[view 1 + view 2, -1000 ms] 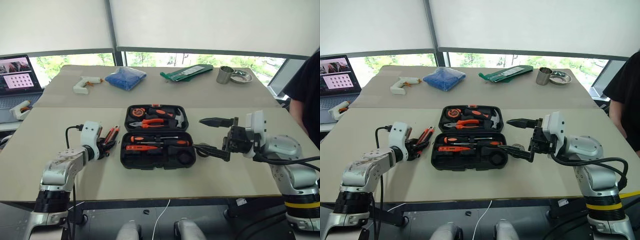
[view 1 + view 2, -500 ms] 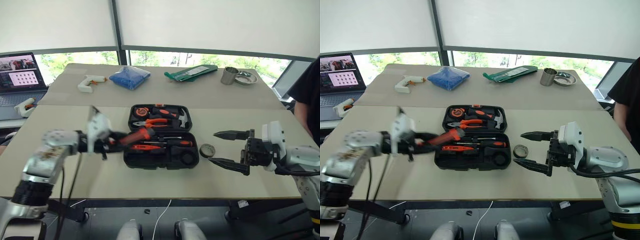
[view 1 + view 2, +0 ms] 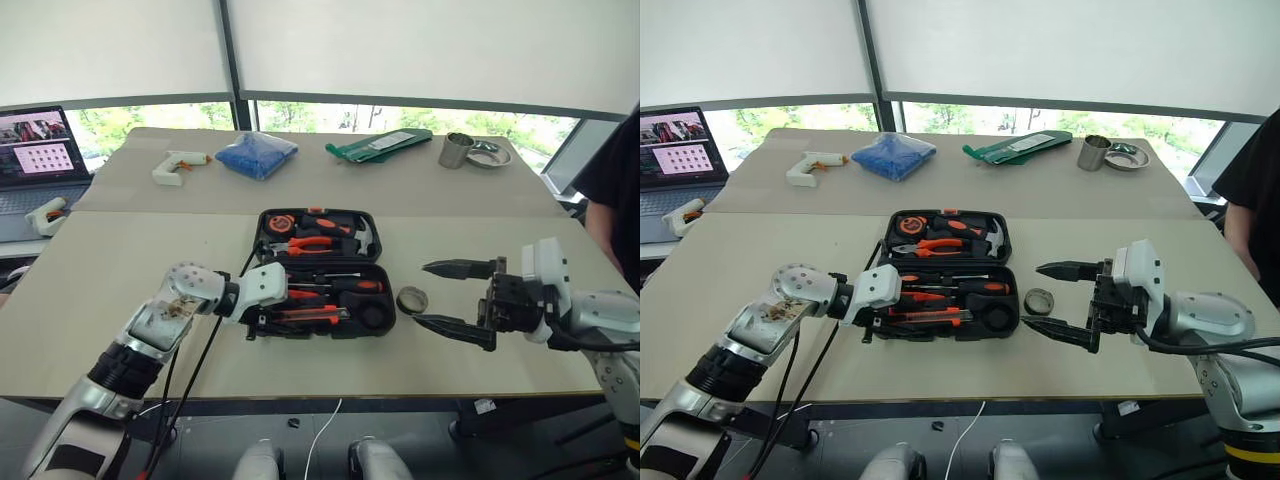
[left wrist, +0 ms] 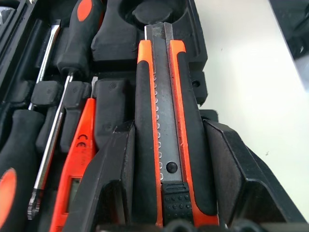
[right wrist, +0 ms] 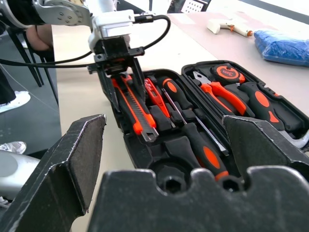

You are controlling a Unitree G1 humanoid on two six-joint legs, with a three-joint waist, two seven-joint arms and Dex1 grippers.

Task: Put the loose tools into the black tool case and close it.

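**Knife going into the case**

Our left gripper [image 4: 166, 159] clamps the utility knife [image 4: 164, 121] over the black tool case [image 3: 320, 270], along its near edge at six o'clock. Next we must seat it in its recess. Our right gripper [image 3: 455, 297] waits wide and empty. We cannot see that recess beneath the knife.

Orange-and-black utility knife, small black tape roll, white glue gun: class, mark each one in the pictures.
Orange-and-black utility knife [image 4: 164, 111], left wrist view: its metal middle strip.
Small black tape roll [image 3: 412, 300], left eye view: its ring top.
White glue gun [image 3: 810, 165], right eye view: its body.
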